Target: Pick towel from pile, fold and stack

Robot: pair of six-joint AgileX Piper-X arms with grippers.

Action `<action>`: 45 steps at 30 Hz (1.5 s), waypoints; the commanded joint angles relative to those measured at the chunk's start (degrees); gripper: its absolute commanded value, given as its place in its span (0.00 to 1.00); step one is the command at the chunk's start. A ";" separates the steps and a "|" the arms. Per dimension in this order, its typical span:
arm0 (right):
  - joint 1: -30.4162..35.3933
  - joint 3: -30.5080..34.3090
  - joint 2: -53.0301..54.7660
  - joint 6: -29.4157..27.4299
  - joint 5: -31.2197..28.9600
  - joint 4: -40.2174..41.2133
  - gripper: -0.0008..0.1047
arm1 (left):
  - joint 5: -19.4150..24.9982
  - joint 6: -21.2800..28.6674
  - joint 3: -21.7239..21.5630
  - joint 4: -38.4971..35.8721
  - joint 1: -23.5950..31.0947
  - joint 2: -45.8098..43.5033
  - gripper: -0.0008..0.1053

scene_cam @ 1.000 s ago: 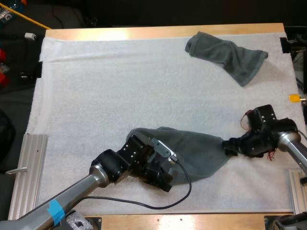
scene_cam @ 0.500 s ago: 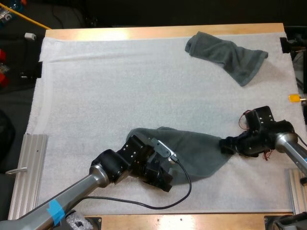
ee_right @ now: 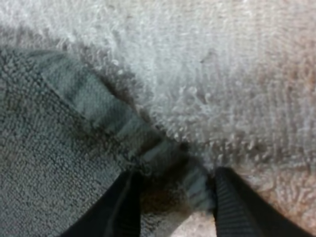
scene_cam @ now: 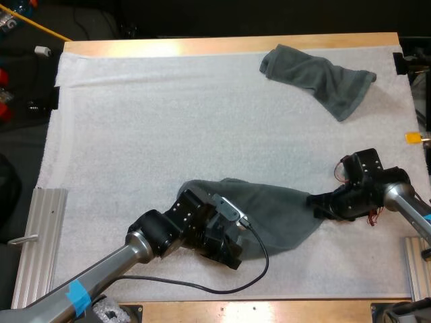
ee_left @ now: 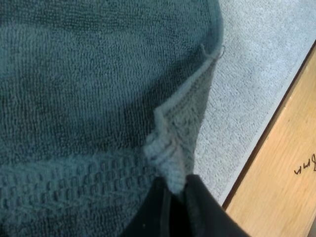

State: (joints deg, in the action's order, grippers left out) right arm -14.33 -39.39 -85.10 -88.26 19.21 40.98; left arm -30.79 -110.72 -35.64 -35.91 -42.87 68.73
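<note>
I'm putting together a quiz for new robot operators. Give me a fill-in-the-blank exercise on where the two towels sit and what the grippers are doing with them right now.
1. The left gripper is shut on a ___ of the nearer dark grey-green towel.
2. In the high view, the right gripper is at that towel's ___ end.
3. In the high view, the crumpled dark grey-green towel lies near the white mat's far ___ corner.

Missing words: corner; right; right.

Wide bare mat [scene_cam: 148, 121] left and centre, crumpled towel [scene_cam: 316, 77] far right, spread towel [scene_cam: 276, 208] near front edge
</note>
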 commanded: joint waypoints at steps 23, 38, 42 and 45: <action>0.05 0.18 13.28 -0.15 1.44 1.59 0.01 | 0.57 0.33 -2.64 -0.48 -0.28 -8.77 0.01; 0.05 -8.78 40.14 7.51 5.05 10.85 0.01 | 5.83 6.07 -16.25 -11.57 -0.28 -17.99 0.01; 0.05 -12.17 42.87 7.51 4.87 15.77 0.01 | 6.82 6.85 -19.90 -13.64 -0.28 -17.99 0.01; 0.05 -14.18 43.95 7.51 3.36 20.21 0.01 | 6.84 7.16 -20.92 -14.71 -0.28 -18.01 0.01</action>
State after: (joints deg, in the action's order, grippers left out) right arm -14.33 -53.06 -41.41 -80.96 22.47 59.81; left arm -24.45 -103.72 -56.07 -50.10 -42.87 51.22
